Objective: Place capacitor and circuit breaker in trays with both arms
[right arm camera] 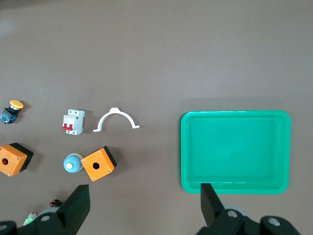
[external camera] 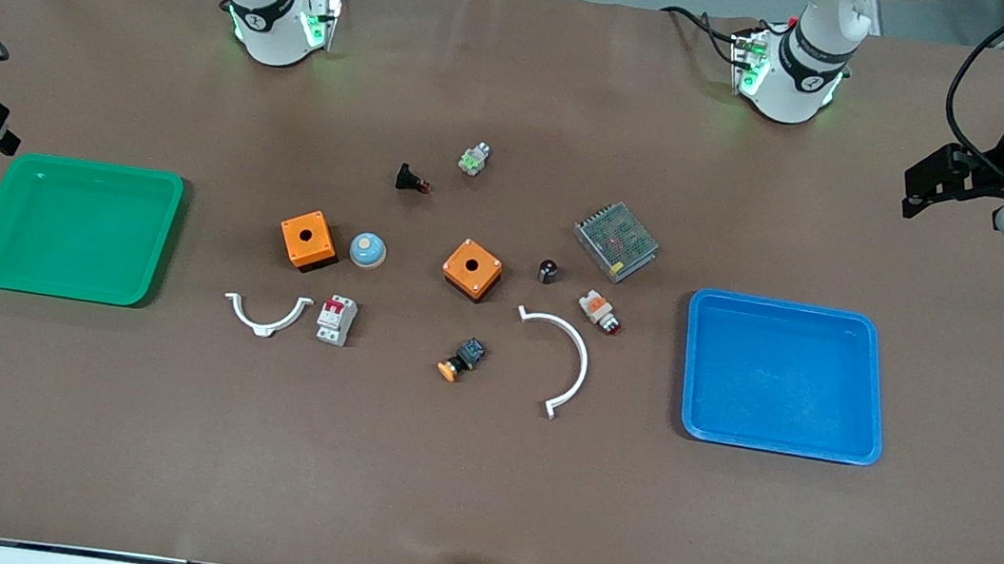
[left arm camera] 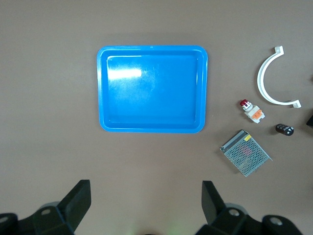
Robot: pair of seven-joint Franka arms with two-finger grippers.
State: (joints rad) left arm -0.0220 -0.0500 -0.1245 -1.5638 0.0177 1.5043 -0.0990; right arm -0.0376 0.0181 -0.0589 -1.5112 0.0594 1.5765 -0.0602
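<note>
Nothing is being gripped yet; the opening reach is judged to be in hand. Nearer the front edge of the table point(external camera: 474, 509), the circuit breaker point(external camera: 335, 319) is lying, with the capacitor point(external camera: 547, 271) farther in, mid-table. The left claw point(left arm camera: 144, 205) is being held wide above the left arm's end, beside the blue tray point(external camera: 878, 390); the right claw point(right arm camera: 144, 208) is being held wide by the green tray point(external camera: 164, 241). Next, each claw is needing to be lowered over its part.
</note>
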